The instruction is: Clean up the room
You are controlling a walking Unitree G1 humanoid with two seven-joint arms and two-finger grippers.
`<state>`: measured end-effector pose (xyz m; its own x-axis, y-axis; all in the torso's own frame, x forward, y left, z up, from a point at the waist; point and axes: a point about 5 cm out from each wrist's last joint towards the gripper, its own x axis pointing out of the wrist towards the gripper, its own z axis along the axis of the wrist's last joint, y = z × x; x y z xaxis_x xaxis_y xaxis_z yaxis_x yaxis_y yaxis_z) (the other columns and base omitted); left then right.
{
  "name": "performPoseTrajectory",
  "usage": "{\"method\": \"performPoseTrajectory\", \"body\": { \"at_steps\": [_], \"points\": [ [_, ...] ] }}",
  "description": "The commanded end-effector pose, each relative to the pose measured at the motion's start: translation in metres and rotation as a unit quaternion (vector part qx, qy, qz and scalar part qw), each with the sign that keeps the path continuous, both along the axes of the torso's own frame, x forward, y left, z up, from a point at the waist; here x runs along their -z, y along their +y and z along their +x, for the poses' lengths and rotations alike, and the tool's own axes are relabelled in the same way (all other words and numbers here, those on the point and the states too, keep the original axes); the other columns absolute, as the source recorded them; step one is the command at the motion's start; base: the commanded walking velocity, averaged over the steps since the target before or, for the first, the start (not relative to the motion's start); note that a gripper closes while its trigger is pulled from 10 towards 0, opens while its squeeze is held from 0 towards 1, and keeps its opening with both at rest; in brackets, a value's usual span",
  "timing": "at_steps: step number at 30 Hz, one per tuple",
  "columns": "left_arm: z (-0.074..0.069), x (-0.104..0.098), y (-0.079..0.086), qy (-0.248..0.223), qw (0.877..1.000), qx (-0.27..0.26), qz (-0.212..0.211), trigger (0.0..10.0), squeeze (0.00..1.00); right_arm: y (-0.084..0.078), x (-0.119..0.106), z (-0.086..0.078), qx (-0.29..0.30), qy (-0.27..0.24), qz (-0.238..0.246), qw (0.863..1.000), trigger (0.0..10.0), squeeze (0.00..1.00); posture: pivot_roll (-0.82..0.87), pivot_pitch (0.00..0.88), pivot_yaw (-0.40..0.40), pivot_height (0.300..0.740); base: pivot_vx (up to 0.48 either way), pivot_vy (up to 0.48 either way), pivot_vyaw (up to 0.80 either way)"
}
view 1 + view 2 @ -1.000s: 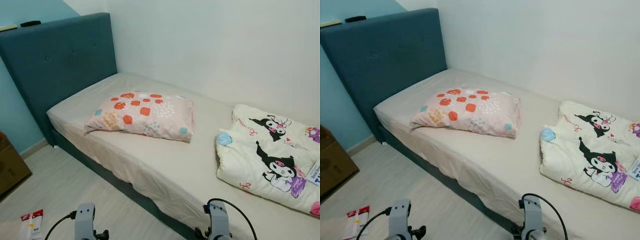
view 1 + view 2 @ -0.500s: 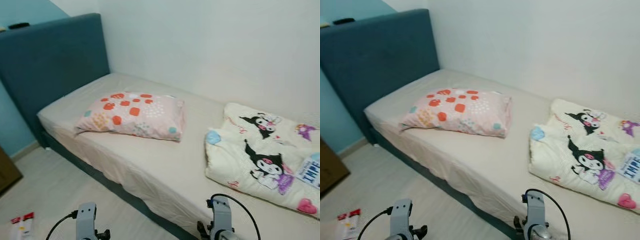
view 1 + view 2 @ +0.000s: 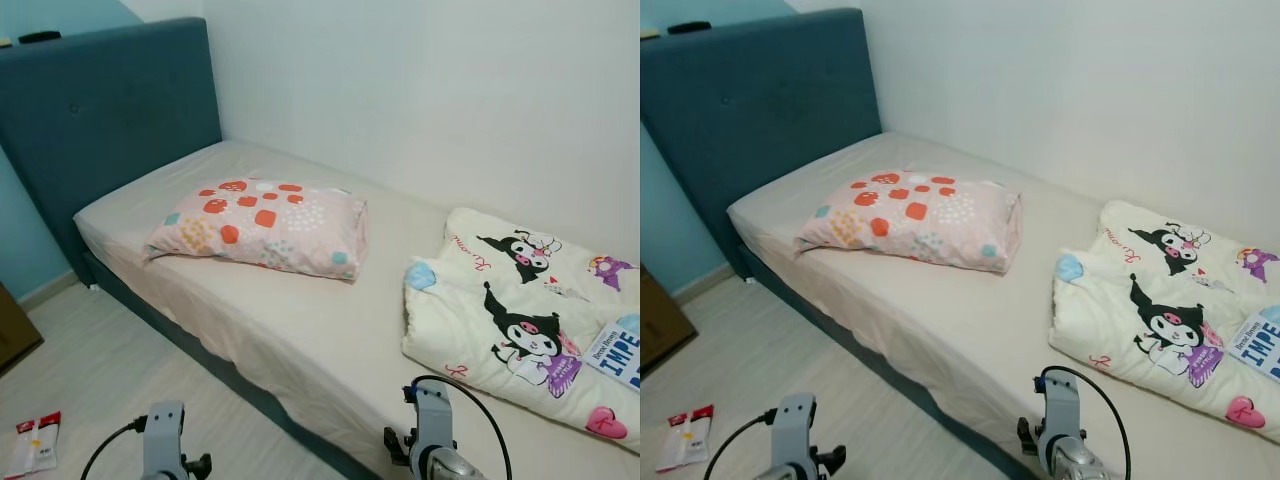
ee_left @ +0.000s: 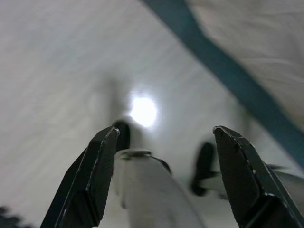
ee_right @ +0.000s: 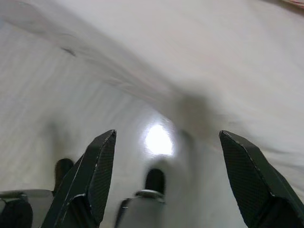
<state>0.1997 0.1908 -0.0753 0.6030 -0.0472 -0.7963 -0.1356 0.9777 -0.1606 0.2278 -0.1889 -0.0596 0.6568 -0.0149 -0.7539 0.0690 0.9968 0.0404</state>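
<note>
A bed point(image 3: 330, 330) with a beige sheet and a blue headboard point(image 3: 100, 100) lies ahead of me. A pink pillow point(image 3: 262, 225) with orange and teal spots rests askew near the middle of the mattress. At the right, a folded cream quilt point(image 3: 520, 310) printed with cartoon figures carries a small book point(image 3: 620, 352) on its right end. A red and white packet point(image 3: 32, 441) lies on the floor at the lower left. Both arms hang low by the bed's near edge. The left gripper point(image 4: 166, 137) is open over the floor, and the right gripper point(image 5: 164, 142) is open too.
A brown box or cabinet point(image 3: 14, 330) stands at the left edge by the light blue wall. The white wall runs along the bed's far side. Pale wood floor point(image 3: 110, 380) spreads between me and the bed. A dark object point(image 3: 38, 37) sits on top of the headboard.
The camera has swung to the right and a little nearer, so more of the quilt and its book shows and the brown box has slid to the left edge. Both arms still hang.
</note>
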Motion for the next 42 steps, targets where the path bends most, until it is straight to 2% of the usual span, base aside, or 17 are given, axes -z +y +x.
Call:
{"method": "performPoseTrajectory", "body": {
  "at_steps": [1,11,29,39,42],
  "points": [
    [-0.0006,0.0002,0.0012,-0.001,1.000,-0.011,-0.005,10.0,0.00,0.0007,-0.0017,0.0027,0.007,-0.007,0.003,1.000,10.0,0.00,0.06,0.000,-0.030,0.740,0.000,0.000,0.00],
    [-0.0015,0.0007,0.0003,0.004,1.000,0.007,-0.001,10.0,0.00,0.0016,-0.0008,0.0015,0.004,-0.005,0.003,1.000,10.0,0.00,0.06,0.000,-0.031,0.740,0.000,0.000,0.00],
    [-0.0010,0.0006,-0.0004,0.003,1.000,0.005,-0.004,10.0,0.00,0.0024,-0.0004,0.0010,0.007,-0.004,0.001,1.000,10.0,0.00,0.06,0.000,-0.025,0.740,0.000,-0.444,0.00],
    [-0.0021,0.0012,0.0003,0.006,1.000,-0.001,0.000,10.0,0.00,0.0017,0.0010,-0.0011,0.003,0.004,-0.002,1.000,10.0,0.00,0.06,0.000,-0.028,0.740,0.000,-0.110,0.00],
    [-0.0026,0.0015,0.0003,0.008,1.000,-0.001,0.001,10.0,0.00,0.0018,0.0023,-0.0029,-0.001,0.011,-0.003,1.000,10.0,0.00,0.06,0.000,-0.028,0.740,0.000,0.000,-0.74]
  ]
}}
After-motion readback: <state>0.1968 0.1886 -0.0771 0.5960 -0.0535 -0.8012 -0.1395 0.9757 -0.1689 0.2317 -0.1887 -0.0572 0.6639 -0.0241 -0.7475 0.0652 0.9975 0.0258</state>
